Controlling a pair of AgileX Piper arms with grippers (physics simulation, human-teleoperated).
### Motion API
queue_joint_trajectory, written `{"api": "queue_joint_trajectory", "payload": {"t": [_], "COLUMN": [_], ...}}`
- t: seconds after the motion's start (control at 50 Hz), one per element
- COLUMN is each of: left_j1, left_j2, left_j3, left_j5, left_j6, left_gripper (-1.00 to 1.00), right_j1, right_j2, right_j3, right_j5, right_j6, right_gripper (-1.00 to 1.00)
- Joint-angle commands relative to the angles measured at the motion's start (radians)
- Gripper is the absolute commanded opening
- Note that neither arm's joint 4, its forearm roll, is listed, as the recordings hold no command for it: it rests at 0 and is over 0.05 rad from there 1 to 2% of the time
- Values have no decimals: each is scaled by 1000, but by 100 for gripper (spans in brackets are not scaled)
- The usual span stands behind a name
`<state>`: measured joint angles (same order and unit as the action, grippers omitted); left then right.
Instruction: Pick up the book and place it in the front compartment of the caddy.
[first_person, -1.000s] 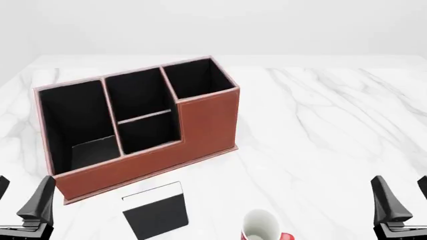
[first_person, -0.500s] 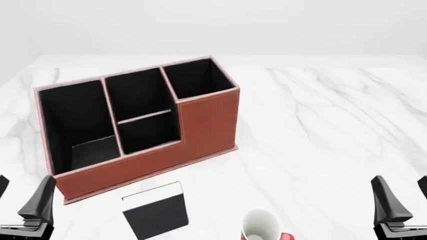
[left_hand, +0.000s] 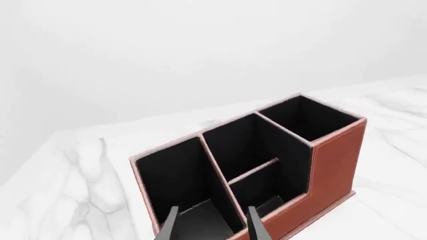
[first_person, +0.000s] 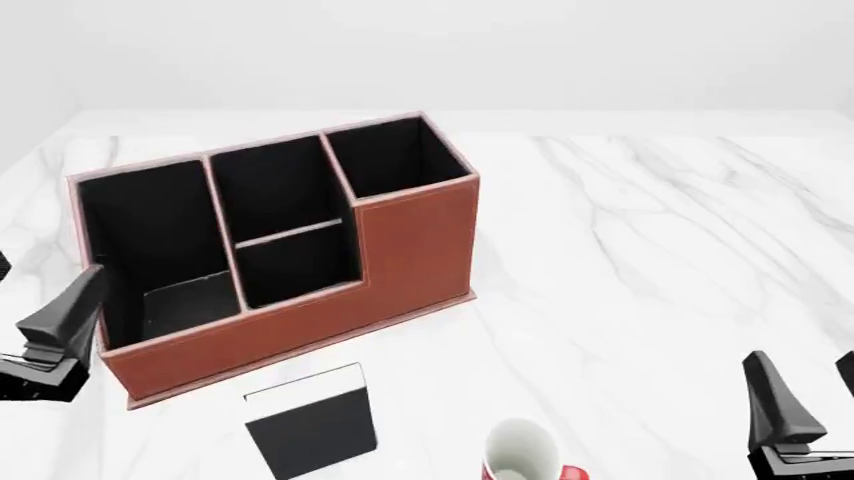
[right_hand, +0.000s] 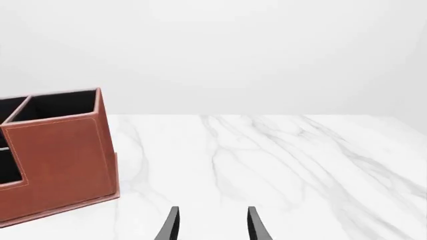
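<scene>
The black book (first_person: 318, 432) with a white strip on its top edge stands upright on the marble table, just in front of the caddy. The reddish-brown caddy (first_person: 407, 245) stands at the left-middle, its low front wall facing me; it also shows in the left wrist view (left_hand: 333, 160) and the right wrist view (right_hand: 60, 160). My left gripper (first_person: 30, 295) is open and empty, beside the caddy's left end and to the left of the book; its fingers (left_hand: 257, 226) point at the caddy. My right gripper (first_person: 810, 398) is open and empty at the near right, far from both.
A white-and-red mug (first_person: 523, 452) stands at the near edge, just right of the book. The marble table (first_person: 641, 250) stretches to the right of the caddy and ends at a pale back wall.
My left gripper has risen and moved forward, from the near left corner up beside the caddy's left end. The right gripper, book, mug and caddy have not moved.
</scene>
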<state>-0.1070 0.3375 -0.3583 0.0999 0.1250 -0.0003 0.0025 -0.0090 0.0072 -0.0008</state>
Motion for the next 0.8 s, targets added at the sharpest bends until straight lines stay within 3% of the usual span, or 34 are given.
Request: {"api": "queue_joint_trajectory", "payload": {"t": [0.02, 0.1, 0.12, 0.18, 0.2, 0.8], "left_j1": [-62, -91, -97, -97, -106, -91], "left_j2": [207, 242, 310, 373, 586, 780], "left_j3": [-212, -255, -319, -368, -583, -735], "left_j5": [111, 147, 192, 221, 347, 454], "left_j6": [80, 119, 131, 188, 306, 498], "left_gripper": [100, 100, 100, 100, 100, 100], "right_j1": [0, 0, 0, 0, 0, 0], "right_j2": [-1, -1, -2, -1, 0, 0], "right_j3": [1, 1, 1, 0, -2, -2], "right_j5": [0, 0, 1, 1, 2, 2], "right_j6": [0, 0, 0, 0, 0, 0], "right_gripper": [100, 100, 100, 100, 100, 100]}}
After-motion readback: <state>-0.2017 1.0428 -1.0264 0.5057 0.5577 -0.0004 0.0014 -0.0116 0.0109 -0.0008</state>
